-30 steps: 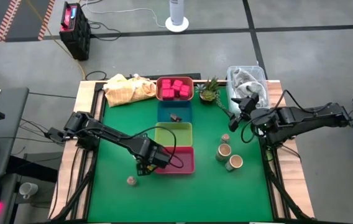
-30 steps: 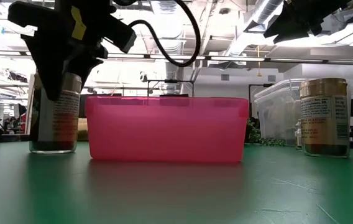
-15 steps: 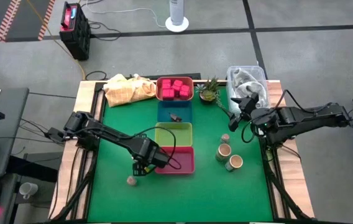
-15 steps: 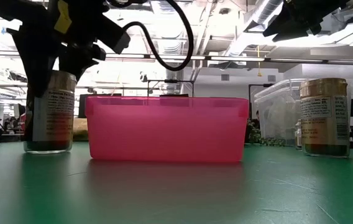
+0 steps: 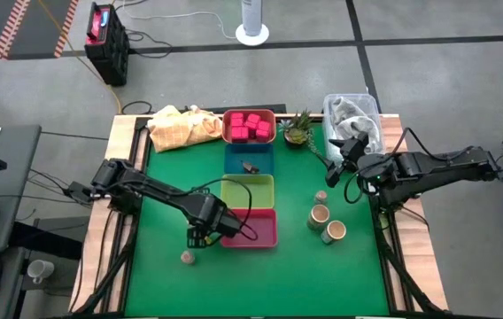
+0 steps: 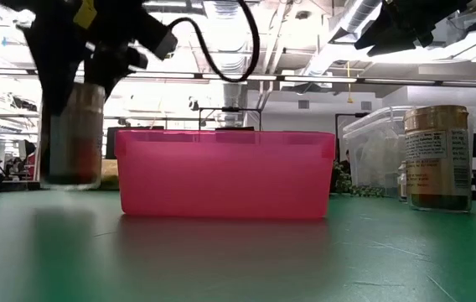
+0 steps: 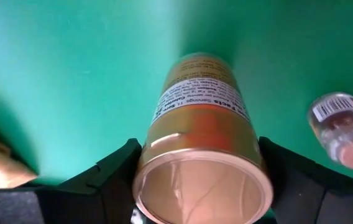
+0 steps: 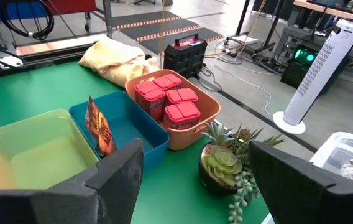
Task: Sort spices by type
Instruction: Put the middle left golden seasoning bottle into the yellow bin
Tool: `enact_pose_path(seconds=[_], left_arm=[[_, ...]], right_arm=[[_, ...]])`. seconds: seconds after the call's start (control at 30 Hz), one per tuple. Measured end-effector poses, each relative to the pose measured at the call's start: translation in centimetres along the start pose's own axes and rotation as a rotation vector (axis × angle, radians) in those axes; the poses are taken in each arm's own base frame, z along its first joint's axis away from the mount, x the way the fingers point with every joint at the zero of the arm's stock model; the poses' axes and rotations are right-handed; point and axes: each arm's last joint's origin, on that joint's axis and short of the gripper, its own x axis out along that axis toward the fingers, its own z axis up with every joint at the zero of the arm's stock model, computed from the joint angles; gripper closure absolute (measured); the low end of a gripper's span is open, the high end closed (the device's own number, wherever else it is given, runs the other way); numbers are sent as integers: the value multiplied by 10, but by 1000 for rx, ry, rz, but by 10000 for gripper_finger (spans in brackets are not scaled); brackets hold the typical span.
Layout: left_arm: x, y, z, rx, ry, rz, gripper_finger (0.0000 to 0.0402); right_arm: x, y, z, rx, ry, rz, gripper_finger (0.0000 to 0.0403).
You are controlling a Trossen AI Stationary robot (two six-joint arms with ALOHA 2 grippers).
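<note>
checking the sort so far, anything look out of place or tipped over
One small jar stands upright on the green mat, alone near the front left, apart from the trays. The left gripper holds a tan spice cylinder nearby.

A grey concrete floor (image 5: 429,106) (striped with dark lines) surrounded the green surface (image 5: 172,177), a white tower fan (image 5: 251,19) standing beyond.

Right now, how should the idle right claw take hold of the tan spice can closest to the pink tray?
Grip the tan spice can across its round side wall, just below the cream top, coming straight down. It stands upright, and a second can sits close beside it, so the right claw probably fits best across the sides away from that one.
</note>
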Motion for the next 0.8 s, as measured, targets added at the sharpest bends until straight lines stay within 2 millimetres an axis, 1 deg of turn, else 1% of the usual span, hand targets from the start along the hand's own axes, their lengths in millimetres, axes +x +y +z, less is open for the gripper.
enact_pose_path(seconds=[0.17,0.37,0.67,0.8], left_arm=[[-24,9,-1,-10,-37,42,129],[-47,22,5,-23,-136,20,129],[-70,48,10,-48,-222,1,129],[-72,62,15,-72,-267,28,129]], right_arm=[[0,0,0,1,0,0,88],[0,0,0,0,0,0,88],[0,0,0,1,1,0,88],[0,0,0,1,1,0,88]])
